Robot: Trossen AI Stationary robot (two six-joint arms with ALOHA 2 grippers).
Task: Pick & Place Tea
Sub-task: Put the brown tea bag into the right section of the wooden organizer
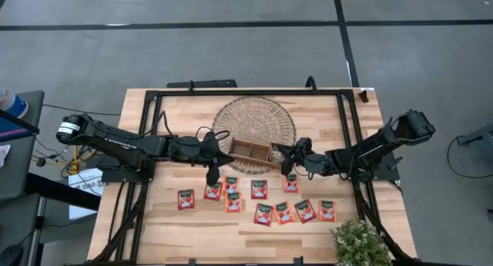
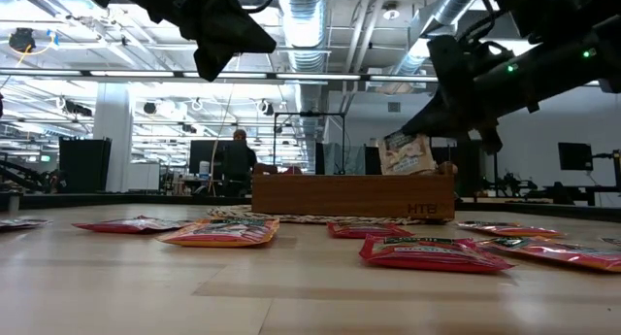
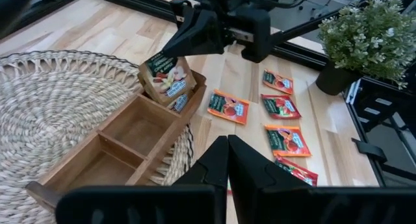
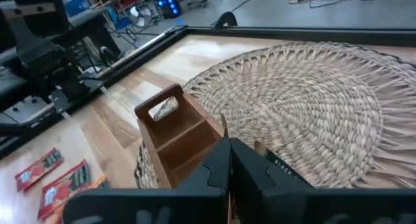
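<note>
A beige tea sachet (image 3: pixel 166 80) hangs over the right end of the brown wooden tray (image 1: pixel 250 152), with my right gripper (image 3: pixel 170 52) shut on it. In the low view the sachet (image 2: pixel 408 152) sticks up above the tray's near wall (image 2: pixel 349 197). Several red-orange sachets (image 1: pixel 259 189) lie flat on the table in front of the tray. My left gripper (image 1: pixel 212 173) hovers shut and empty above the sachets, near the tray's left front corner. The tray's nearer compartments (image 3: pixel 133 128) hold nothing. My right gripper pinches the beige sachet by its dark top band (image 3: pixel 160 62) between its two fingers. The fingers come slanting down from the table's right side. The sachet hangs tilted below them, its lower edge (image 3: pixel 174 97) dipping into the tray's right end compartment.
The tray rests on a round woven mat (image 1: pixel 254 116). A potted plant (image 1: pixel 358 241) stands at the near right corner. Black frame rails (image 1: pixel 246 92) run round the tabletop. A person (image 2: pixel 238 160) stands far back in the room.
</note>
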